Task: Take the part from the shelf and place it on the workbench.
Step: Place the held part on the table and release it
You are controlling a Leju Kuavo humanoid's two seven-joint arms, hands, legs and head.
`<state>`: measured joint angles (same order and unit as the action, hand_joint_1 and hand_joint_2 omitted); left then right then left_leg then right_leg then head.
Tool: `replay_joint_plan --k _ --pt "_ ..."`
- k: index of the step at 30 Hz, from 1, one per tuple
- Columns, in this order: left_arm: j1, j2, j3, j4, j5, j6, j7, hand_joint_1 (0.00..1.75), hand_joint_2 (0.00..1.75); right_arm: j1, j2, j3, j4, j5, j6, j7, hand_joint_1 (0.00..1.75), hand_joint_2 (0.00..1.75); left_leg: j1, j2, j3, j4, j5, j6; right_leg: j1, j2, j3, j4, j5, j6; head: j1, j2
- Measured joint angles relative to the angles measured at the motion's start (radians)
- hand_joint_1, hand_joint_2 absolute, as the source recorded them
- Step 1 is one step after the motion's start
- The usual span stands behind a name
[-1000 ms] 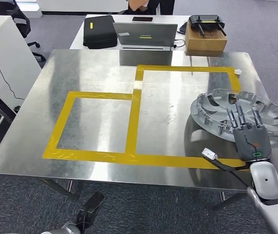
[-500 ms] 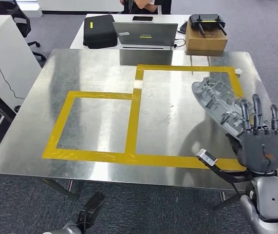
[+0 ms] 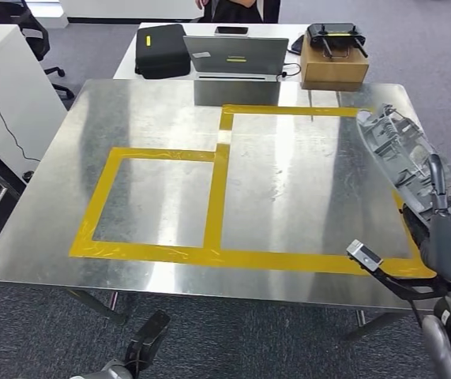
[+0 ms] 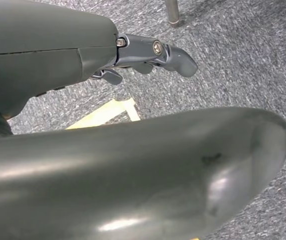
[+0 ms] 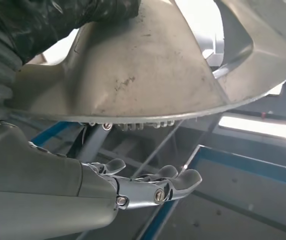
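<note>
From the head view, the right hand [image 3: 449,237] grips the grey plastic wheel-cover part [image 3: 399,150], tilted steeply above the right edge of the shiny metal workbench [image 3: 151,118] marked with yellow tape squares [image 3: 214,197]. By the left wrist, the left hand [image 4: 149,52] hangs over grey carpet [image 4: 247,50], fingers loosely curled, holding nothing. By the right wrist, the part's pale underside [image 5: 141,65] lies against the hand's thumb.

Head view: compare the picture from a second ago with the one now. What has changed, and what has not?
The right hand, holding the grey wheel cover, has swung to the robot's right and tipped the cover from nearly flat to steeply tilted, over the metal table's right edge. The left hand hangs low as before; the yellow tape, laptop and black case are unmoved.
</note>
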<state>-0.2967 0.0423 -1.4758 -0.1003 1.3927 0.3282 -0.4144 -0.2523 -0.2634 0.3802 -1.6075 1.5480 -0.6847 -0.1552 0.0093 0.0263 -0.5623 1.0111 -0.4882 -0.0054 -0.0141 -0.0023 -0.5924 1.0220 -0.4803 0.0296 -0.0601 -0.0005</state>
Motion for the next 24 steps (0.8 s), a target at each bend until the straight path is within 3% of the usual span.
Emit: replay_joint_plan --k 2,5,9,11,12,20,24 --pt "0.000 0.000 0.000 0.000 -0.001 0.000 0.000 0.00 0.00 -0.020 -0.039 0.012 0.005 0.000 0.000 0.025 0.00 1.75 0.000 0.000 -0.001 0.000 0.000 0.000 0.000 0.000 0.000 0.000 0.000 0.000 0.000 0.000" --pt "0.000 0.000 0.000 0.000 -0.001 0.000 0.000 0.00 0.00 -0.077 -0.114 0.061 0.021 0.000 0.000 0.135 0.00 1.75 0.000 0.000 -0.001 0.000 0.000 0.000 0.000 0.000 0.000 0.000 0.000 0.000 0.000 0.000" --pt "-0.002 0.000 0.000 0.000 0.007 0.001 -0.001 0.00 0.00 -0.156 -0.175 0.184 0.055 0.001 0.000 0.395 1.71 1.75 0.000 0.000 0.000 0.000 0.000 0.000 0.000 0.001 0.000 0.000 0.000 0.000 0.000 0.000" --pt "-0.002 0.000 0.000 0.000 0.013 0.002 -0.002 0.00 0.00 -0.167 -0.180 0.250 0.072 0.001 0.000 0.480 1.75 1.75 0.001 0.000 0.001 0.000 0.000 0.000 0.001 0.001 0.000 0.000 0.000 0.000 0.000 0.000" --pt "-0.002 0.000 0.000 0.000 0.017 0.003 -0.004 0.00 0.00 -0.157 -0.179 0.270 0.077 0.001 0.000 0.483 1.75 1.75 0.001 0.000 0.000 0.000 0.000 0.000 0.001 0.000 0.000 0.000 0.000 0.000 0.000 0.000" --pt "-0.001 0.000 0.000 0.000 0.022 0.004 -0.006 0.00 0.00 -0.043 -0.096 0.239 0.125 -0.017 0.000 0.231 1.75 1.75 0.001 -0.001 -0.001 -0.001 0.000 0.000 0.002 -0.001 -0.001 0.000 -0.001 -0.001 0.000 0.000" --pt "-0.001 0.000 0.000 0.000 0.021 0.004 -0.005 0.00 0.00 -0.028 -0.055 0.194 0.152 -0.041 0.000 0.160 1.75 1.75 0.001 -0.001 -0.001 -0.001 0.000 0.000 0.001 -0.001 -0.001 0.000 -0.001 -0.001 0.000 0.000"
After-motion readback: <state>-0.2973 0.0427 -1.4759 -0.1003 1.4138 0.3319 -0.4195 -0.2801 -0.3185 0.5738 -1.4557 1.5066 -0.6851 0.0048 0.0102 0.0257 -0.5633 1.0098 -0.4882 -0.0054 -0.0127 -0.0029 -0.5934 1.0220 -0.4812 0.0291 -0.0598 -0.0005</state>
